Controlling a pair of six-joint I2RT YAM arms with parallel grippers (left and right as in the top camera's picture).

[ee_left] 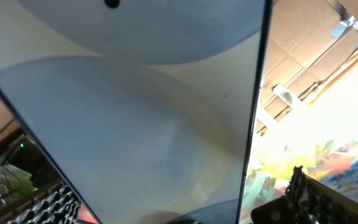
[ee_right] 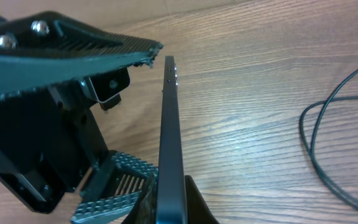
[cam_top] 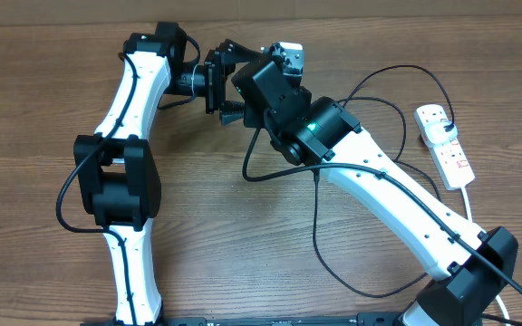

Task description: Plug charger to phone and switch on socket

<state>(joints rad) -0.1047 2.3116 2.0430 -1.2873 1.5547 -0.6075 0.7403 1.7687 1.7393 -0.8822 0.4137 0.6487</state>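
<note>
The phone (ee_right: pixel 169 137) shows edge-on in the right wrist view, held above the table. My right gripper (ee_right: pixel 169 202) is shut on its lower end, one finger on each face. Its pale blue-white screen (ee_left: pixel 148 118) fills the left wrist view. My left gripper (ee_left: pixel 179 208) straddles the phone's width, open, with a gap at its right finger. In the overhead view both grippers, left (cam_top: pixel 217 81) and right (cam_top: pixel 256 83), meet at the back and hide the phone. The black charger cable (cam_top: pixel 370 91) loops across the table. The white socket strip (cam_top: pixel 454 158) lies at the right.
A white plug adapter (cam_top: pixel 435 122) sits in the strip's far end, and the strip's white cord (cam_top: pixel 469 204) runs toward the front right. The cable loop (ee_right: pixel 328 124) lies on the wood right of the phone. My right arm (cam_top: pixel 397 199) crosses above the cable.
</note>
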